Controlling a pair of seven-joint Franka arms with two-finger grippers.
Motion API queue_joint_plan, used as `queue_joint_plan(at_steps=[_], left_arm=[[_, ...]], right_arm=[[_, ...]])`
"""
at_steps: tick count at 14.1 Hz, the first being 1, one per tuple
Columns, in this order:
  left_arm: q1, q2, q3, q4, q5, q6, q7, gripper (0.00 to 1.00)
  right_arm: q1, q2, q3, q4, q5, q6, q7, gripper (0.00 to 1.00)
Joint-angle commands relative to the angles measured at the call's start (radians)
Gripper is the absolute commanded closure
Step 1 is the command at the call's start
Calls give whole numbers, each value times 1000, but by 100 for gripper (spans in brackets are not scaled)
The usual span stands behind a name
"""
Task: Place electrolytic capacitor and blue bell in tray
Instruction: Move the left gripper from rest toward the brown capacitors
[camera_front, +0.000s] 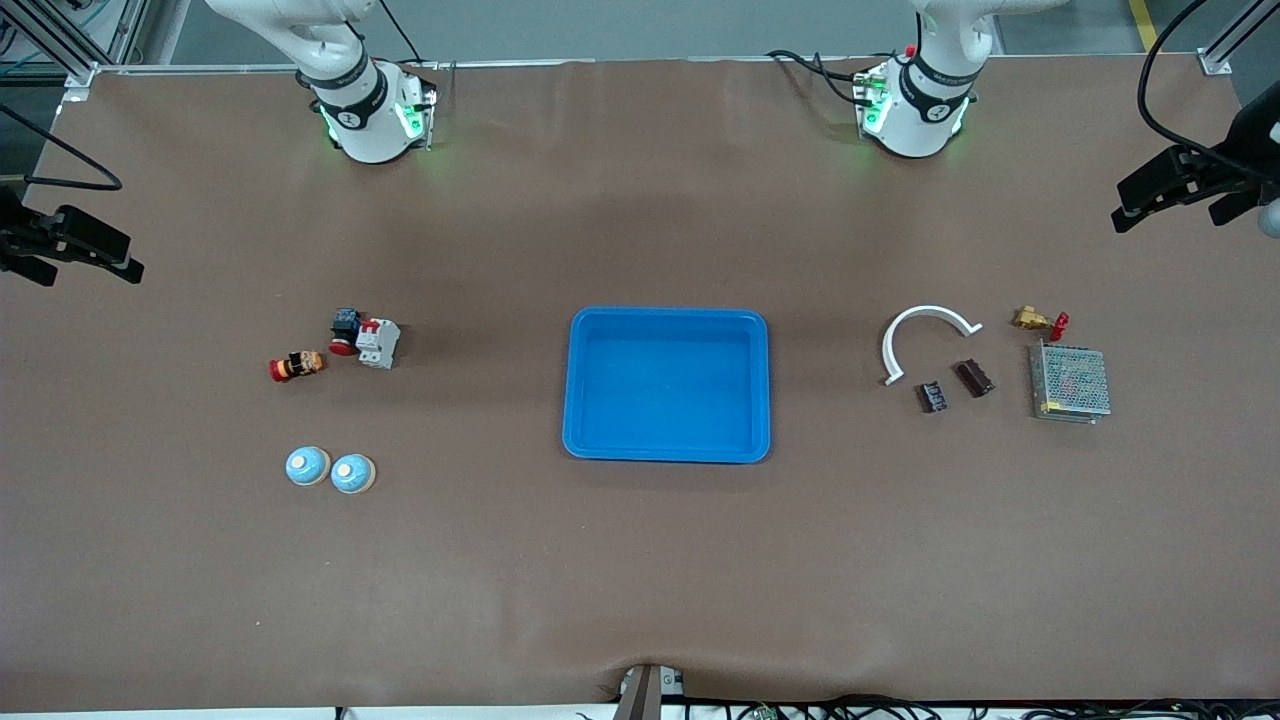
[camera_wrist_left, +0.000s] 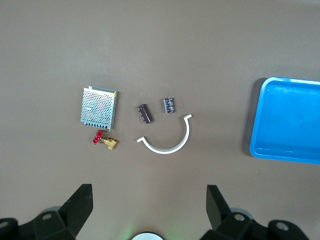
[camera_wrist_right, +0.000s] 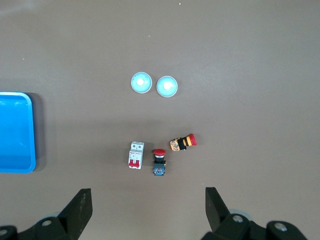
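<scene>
Lying apart: two blue bells (camera_front: 329, 469), two capacitors (camera_front: 953, 387), one tray (camera_front: 667, 384), both jaws wide.

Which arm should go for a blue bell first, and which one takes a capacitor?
Right arm for a blue bell: both bells lie at its end of the table, under its open right gripper. The capacitors lie at the left arm's end, below the open left gripper. The tray sits between.

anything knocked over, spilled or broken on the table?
Nothing stands out. The tray sits square and empty mid-table. Two blue bells stand upright toward the right arm's end; two capacitors lie loose beside the white arc toward the left arm's end.
</scene>
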Motion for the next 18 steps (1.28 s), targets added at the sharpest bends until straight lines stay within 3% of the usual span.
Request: queue_joint_plan(at_steps=[1, 8, 18], left_arm=[[4, -6, -5, 11, -12, -13, -16, 0], [10, 54, -5, -3, -18, 44, 12, 0], [4, 46, -8, -398, -18, 437, -95, 0]], right_arm=[[9, -7, -2, -3, -4, -1, 16, 0], [7, -7, -2, -3, -4, -1, 16, 0], [3, -7, -2, -2, -6, -3, 11, 0]])
